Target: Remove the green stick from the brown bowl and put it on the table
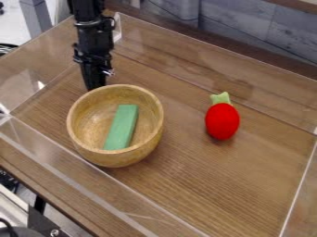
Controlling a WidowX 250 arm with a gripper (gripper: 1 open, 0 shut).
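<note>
The green stick (121, 127) lies flat inside the brown bowl (83, 140), slanting from the bowl's middle toward its near side. The bowl rests on the table (223, 176) at the left. My black gripper (96, 78) points steeply down just behind the bowl's far rim, its fingers shut with nothing between them. It stands apart from the stick and hovers a little above the tabletop.
A red strawberry-shaped toy (221, 119) with a green top sits on the table to the right of the bowl. Low clear acrylic walls (148, 205) edge the tabletop on all sides.
</note>
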